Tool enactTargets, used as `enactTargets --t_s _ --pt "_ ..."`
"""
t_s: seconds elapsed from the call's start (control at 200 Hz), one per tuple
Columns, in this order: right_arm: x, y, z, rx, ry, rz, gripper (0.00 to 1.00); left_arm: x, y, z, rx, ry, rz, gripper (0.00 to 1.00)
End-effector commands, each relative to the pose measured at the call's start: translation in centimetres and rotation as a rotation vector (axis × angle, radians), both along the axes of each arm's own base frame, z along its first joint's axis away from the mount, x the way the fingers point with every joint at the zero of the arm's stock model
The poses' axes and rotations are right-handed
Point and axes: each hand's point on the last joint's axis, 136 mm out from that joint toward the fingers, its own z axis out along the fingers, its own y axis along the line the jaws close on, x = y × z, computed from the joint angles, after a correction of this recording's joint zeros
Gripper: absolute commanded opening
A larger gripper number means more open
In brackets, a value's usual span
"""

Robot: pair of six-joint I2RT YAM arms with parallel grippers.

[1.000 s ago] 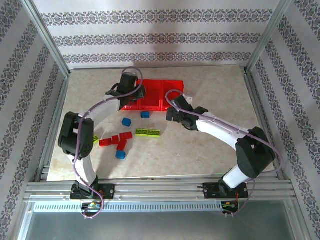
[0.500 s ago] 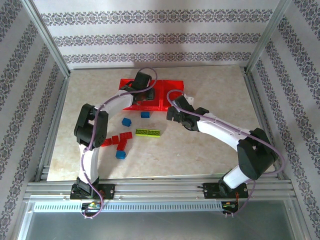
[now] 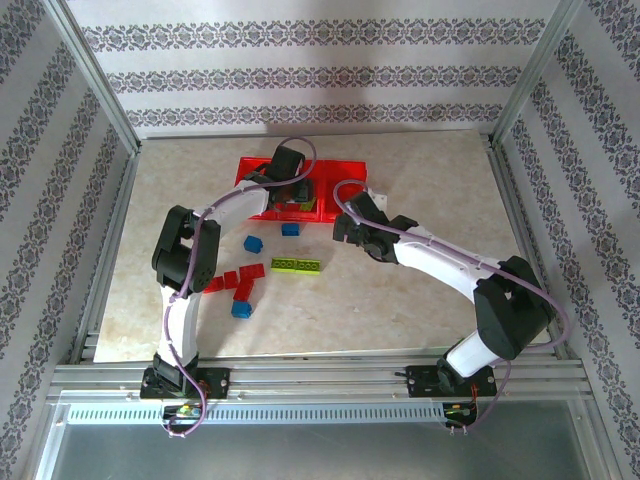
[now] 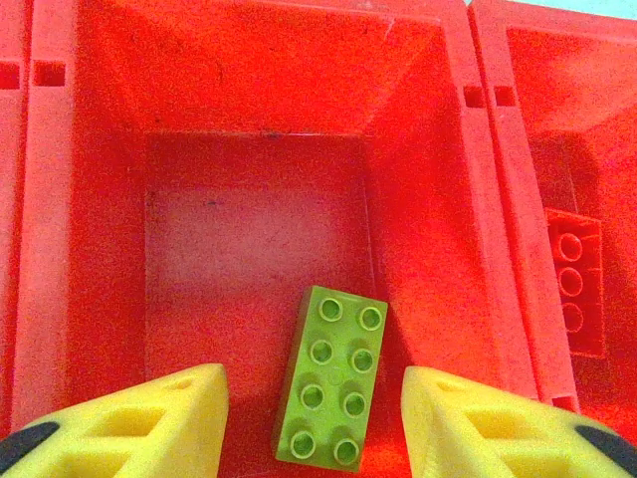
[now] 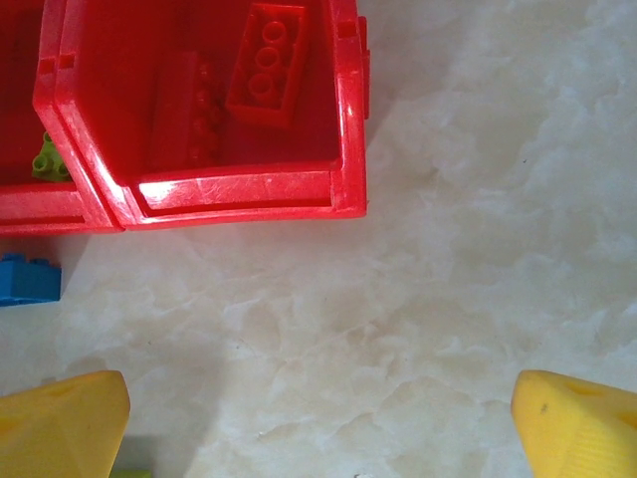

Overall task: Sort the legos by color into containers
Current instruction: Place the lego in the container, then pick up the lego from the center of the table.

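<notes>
The containers are a translucent red tray (image 3: 250, 165) at the back of the table. My left gripper (image 3: 288, 190) hangs over its middle compartment (image 4: 249, 80), jaws open. A lime green lego (image 4: 331, 376) lies flat on that compartment's floor between the yellow fingers (image 4: 149, 418), touching neither. The right compartment holds a red lego (image 4: 574, 282), and in the right wrist view two red legos (image 5: 267, 62) lie there. My right gripper (image 3: 362, 200) stands wide open over bare table by the tray's front right corner (image 5: 239, 189), with nothing between its fingers.
Loose legos lie on the marble table in front of the tray: blue bricks (image 3: 253, 243) (image 3: 290, 229) (image 3: 241, 309), a long green plate (image 3: 296, 264) and red pieces (image 3: 230, 280). Metal frame rails bound the table on both sides.
My left arm has swung right from the tray's left end to the middle compartment. Its jaws have opened and the green lego now lies free. The right arm has stayed put.
</notes>
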Motion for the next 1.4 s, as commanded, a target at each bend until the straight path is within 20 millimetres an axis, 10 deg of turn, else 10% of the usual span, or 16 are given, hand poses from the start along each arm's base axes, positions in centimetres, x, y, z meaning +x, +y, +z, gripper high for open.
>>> enactTargets --t_s 0.0,0.475,0.745,1.394 --pt "-0.6 0.1 0.2 -0.026 -0.021 0.033 0.98 -0.5 -1.1 2.7 -0.042 -0.034 -0.008 0.49" --pt "-4.6 6.7 -1.1 -0.135 0.002 0.422 0.91 -5.3 3.6 7.9 -0.077 -0.184 0.131 0.58" --pt "-6.8 8.6 -4.0 -0.127 0.103 0.567 0.91 -9.1 9.0 8.9 0.006 -0.263 0.292 1.0" --pt "-4.9 11.2 -8.2 -0.185 0.251 0.623 0.86 -12.6 15.5 6.0 -0.072 -0.215 0.492 1.0"
